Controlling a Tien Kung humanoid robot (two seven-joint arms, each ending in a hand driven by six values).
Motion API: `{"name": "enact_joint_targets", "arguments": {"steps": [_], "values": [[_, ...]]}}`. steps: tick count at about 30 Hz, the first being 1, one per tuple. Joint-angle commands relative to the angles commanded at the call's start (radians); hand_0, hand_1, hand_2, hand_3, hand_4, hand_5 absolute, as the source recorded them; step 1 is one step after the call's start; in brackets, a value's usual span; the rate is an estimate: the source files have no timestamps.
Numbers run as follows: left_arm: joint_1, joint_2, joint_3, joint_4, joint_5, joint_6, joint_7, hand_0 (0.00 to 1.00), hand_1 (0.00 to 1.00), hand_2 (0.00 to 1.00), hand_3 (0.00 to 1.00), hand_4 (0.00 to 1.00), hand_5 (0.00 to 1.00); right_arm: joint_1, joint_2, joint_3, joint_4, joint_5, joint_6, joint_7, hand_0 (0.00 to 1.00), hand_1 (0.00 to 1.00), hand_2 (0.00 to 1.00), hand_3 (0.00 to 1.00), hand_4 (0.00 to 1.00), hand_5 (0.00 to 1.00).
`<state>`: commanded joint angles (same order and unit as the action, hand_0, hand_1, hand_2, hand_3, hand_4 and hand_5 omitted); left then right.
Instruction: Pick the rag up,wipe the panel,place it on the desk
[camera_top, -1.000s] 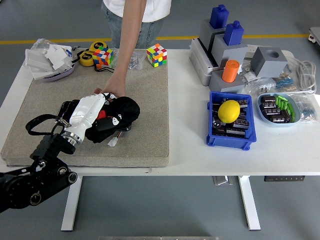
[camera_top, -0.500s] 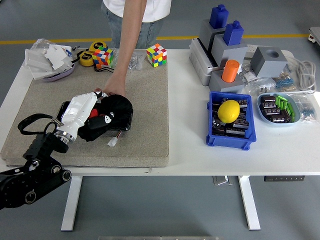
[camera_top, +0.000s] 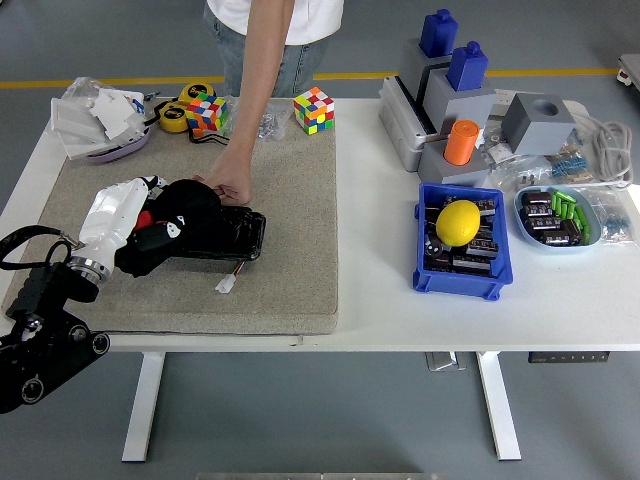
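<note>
Reaching in from the lower left corner, the robot's left hand (camera_top: 118, 222) lay over a black rag (camera_top: 170, 228), its white fingers closed on the cloth. The rag was pressed onto the left end of a dark glossy panel (camera_top: 232, 236), which lay flat on a beige felt mat (camera_top: 290, 200) covering the left half of the white table (camera_top: 380, 300). A person's hand (camera_top: 231, 178), on an arm reaching down from the far side, rested as a loose fist on the panel's far edge, just beside the rag. A small white connector (camera_top: 226, 285) lay on the mat just in front of the panel. Two colour cubes stood at the mat's far edge: one (camera_top: 313, 109) near its right corner, the other (camera_top: 205, 115) further left beside a yellow tape roll (camera_top: 177, 117). On the bare table to the right, a blue bin (camera_top: 461, 243) held a yellow lemon-shaped object (camera_top: 459, 222); grey blocks (camera_top: 440, 110) with blue and orange tops stood behind it.
</note>
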<state>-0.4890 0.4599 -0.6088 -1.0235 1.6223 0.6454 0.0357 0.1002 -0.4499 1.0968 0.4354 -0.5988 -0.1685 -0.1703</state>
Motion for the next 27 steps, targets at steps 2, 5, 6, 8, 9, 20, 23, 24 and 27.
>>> {"name": "enact_joint_targets", "arguments": {"steps": [2, 5, 6, 8, 9, 20, 23, 24, 27], "values": [[0.005, 0.005, -0.018, 0.016, -0.003, 0.000, -0.004, 0.194, 0.116, 0.304, 0.574, 0.520, 0.201, 0.000, 0.000, 0.002, 0.000, -0.001, 0.000, 0.000, 0.740, 0.649, 0.696, 0.613, 0.990, 0.583], [0.014, 0.009, -0.046, 0.035, -0.007, 0.000, -0.007, 0.194, 0.116, 0.305, 0.574, 0.520, 0.202, 0.000, 0.001, 0.003, 0.000, -0.002, 0.000, -0.002, 0.740, 0.649, 0.695, 0.612, 0.990, 0.583], [0.018, 0.011, -0.060, 0.043, -0.007, 0.000, -0.009, 0.194, 0.116, 0.305, 0.574, 0.520, 0.202, 0.000, 0.001, 0.003, 0.000, -0.002, 0.000, -0.002, 0.740, 0.649, 0.695, 0.612, 0.990, 0.583], [0.021, 0.017, -0.071, 0.053, -0.009, 0.000, -0.010, 0.194, 0.116, 0.305, 0.574, 0.520, 0.202, -0.001, 0.001, 0.004, -0.001, -0.002, 0.000, -0.002, 0.740, 0.649, 0.695, 0.612, 0.990, 0.583], [0.022, 0.021, -0.074, 0.058, -0.009, 0.000, -0.010, 0.194, 0.116, 0.305, 0.574, 0.520, 0.203, -0.001, 0.001, 0.004, -0.001, -0.002, 0.000, -0.002, 0.741, 0.649, 0.696, 0.613, 0.990, 0.584], [0.035, 0.029, -0.077, 0.087, -0.014, 0.000, -0.016, 0.194, 0.116, 0.306, 0.574, 0.520, 0.203, -0.002, 0.002, 0.002, 0.000, -0.002, 0.001, -0.002, 0.741, 0.647, 0.695, 0.614, 0.991, 0.583], [0.035, 0.032, -0.079, 0.096, -0.014, 0.000, -0.014, 0.194, 0.116, 0.306, 0.573, 0.520, 0.204, -0.002, 0.002, 0.000, 0.000, -0.002, 0.001, -0.002, 0.740, 0.648, 0.695, 0.613, 0.991, 0.582], [0.036, 0.033, -0.080, 0.097, -0.014, 0.000, -0.015, 0.194, 0.116, 0.306, 0.573, 0.520, 0.204, -0.002, 0.002, 0.000, 0.000, -0.003, 0.000, -0.002, 0.740, 0.648, 0.695, 0.613, 0.991, 0.582], [0.040, 0.031, -0.088, 0.097, -0.012, 0.000, -0.014, 0.194, 0.116, 0.306, 0.574, 0.519, 0.203, -0.002, 0.002, 0.000, 0.001, -0.003, 0.000, -0.002, 0.741, 0.648, 0.695, 0.613, 0.991, 0.584]]}}
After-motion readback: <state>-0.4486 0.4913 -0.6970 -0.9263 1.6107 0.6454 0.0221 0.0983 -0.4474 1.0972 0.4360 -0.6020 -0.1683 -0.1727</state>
